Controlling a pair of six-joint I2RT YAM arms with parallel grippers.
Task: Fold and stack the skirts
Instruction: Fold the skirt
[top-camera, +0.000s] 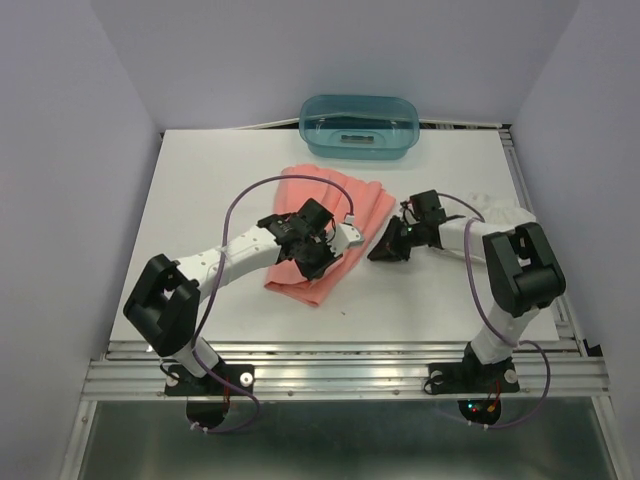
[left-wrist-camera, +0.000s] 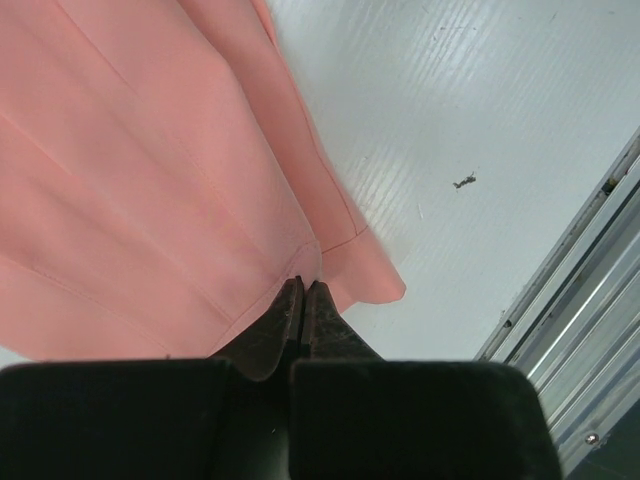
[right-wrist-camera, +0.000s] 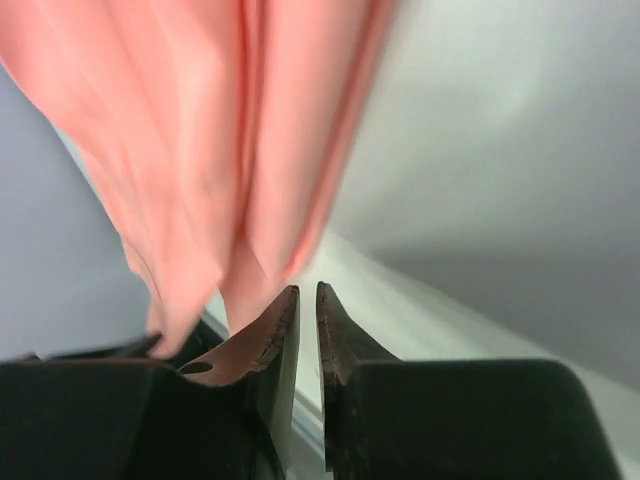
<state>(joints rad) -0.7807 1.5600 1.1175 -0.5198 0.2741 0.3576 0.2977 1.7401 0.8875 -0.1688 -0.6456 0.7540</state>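
Note:
The salmon-pink skirt (top-camera: 335, 195) lies spread in the middle of the table, running from near the tub toward the front. My left gripper (top-camera: 318, 262) sits over its near half, and in the left wrist view it (left-wrist-camera: 303, 284) is shut on the hem of the pink cloth (left-wrist-camera: 150, 180), which puckers at the tips. My right gripper (top-camera: 383, 252) hovers at the skirt's right edge. Seen from its own wrist, that gripper (right-wrist-camera: 308, 288) shows a narrow gap with nothing in it, and blurred pink cloth (right-wrist-camera: 200, 130) is just left of it. The white skirt (top-camera: 505, 213) lies bunched at the right, partly behind the right arm.
A teal translucent tub (top-camera: 360, 125) stands at the back middle of the white table (top-camera: 200, 190). A metal rail (left-wrist-camera: 590, 300) runs along the table's near edge, close to the left gripper. Grey walls close in on both sides.

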